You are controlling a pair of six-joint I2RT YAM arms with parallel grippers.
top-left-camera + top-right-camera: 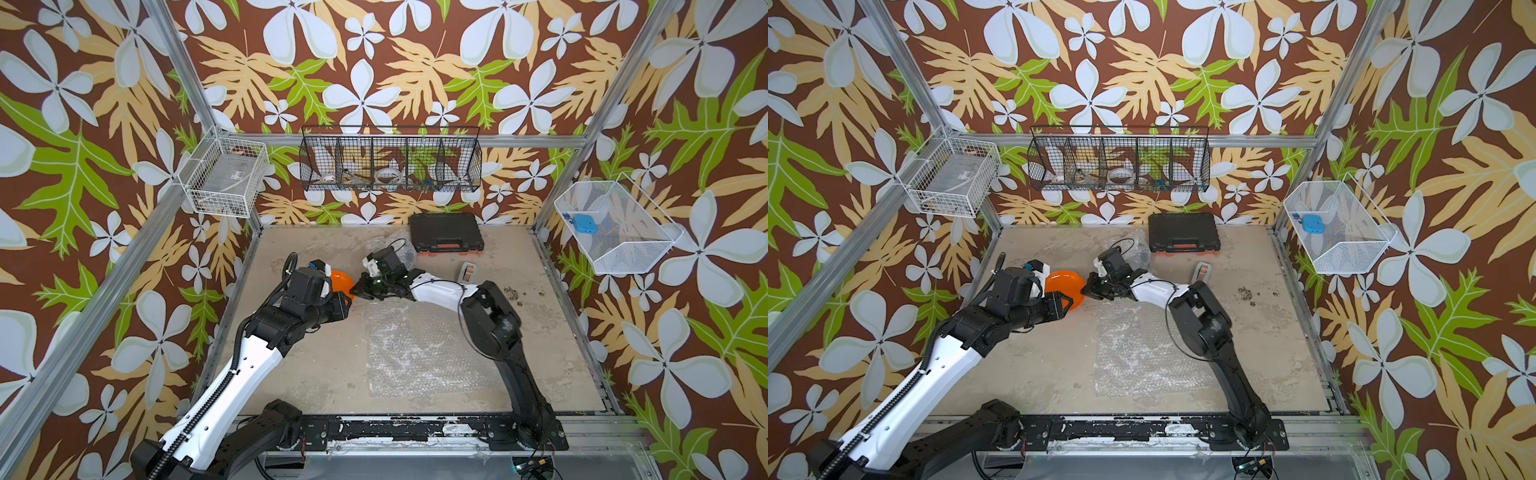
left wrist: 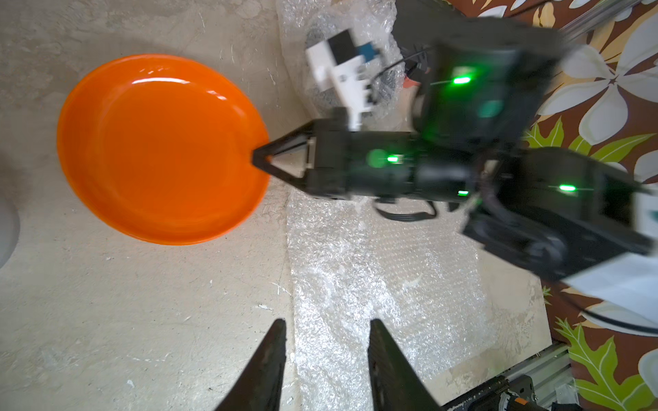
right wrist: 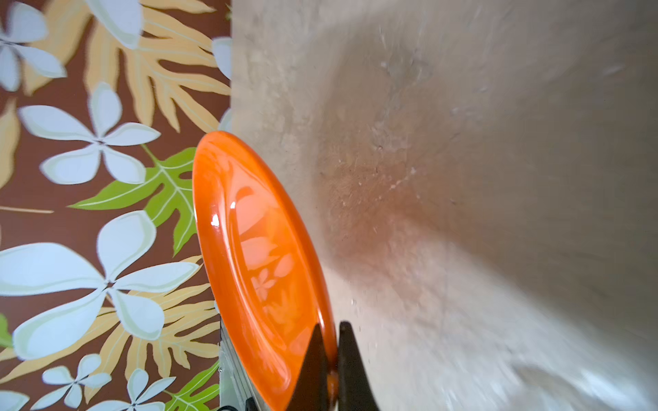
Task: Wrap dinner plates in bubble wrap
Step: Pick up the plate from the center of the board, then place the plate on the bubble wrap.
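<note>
Your right gripper [image 3: 329, 329] is clenched on the rim of the glossy round orange plate [image 1: 1065, 284], at the plate's 3 o'clock in a top view. Your left gripper [image 2: 325, 323] is released and holds nothing. Expect the plate to be stiff, slick and breakable, so a thin rim pinch may let it swing or slip. The flat clear bubble wrap sheet [image 1: 419, 353] lies at the plate's 5 o'clock with bare beige tabletop [image 1: 324, 374] around it. The black plastic case [image 1: 446, 232] sits at 2 o'clock.
</note>
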